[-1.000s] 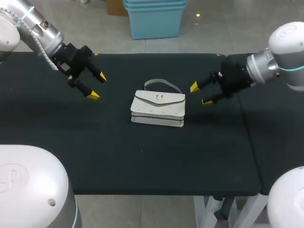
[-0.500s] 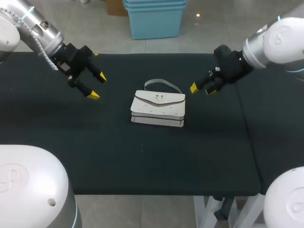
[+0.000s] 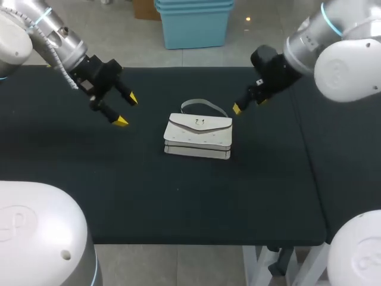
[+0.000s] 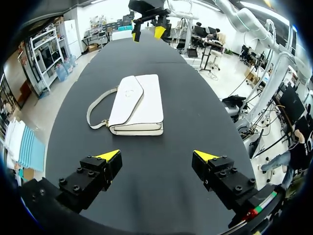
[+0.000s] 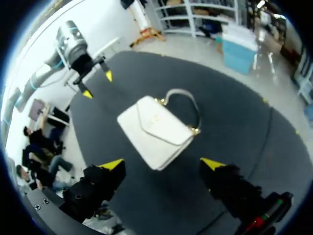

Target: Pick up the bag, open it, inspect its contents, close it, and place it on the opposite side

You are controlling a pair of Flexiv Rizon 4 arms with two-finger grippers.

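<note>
Plainly, the white bag (image 3: pixel 197 136) lies flat at the middle of the counter (image 3: pixel 178 196), flap up. The left pincer (image 3: pixel 126 109) and right pincer (image 3: pixel 249 105) hang spread and empty on either side. I'd take the thin arched strap (image 3: pixel 202 102) (limp, likely to slide) squarely, since the smooth leather-like body offers little edge.

You see a black table (image 3: pixel 89 179) filling most of the frame, with a white handbag (image 3: pixel 198 137) lying flat just above centre, its strap (image 3: pixel 205 105) toward the top.
</note>
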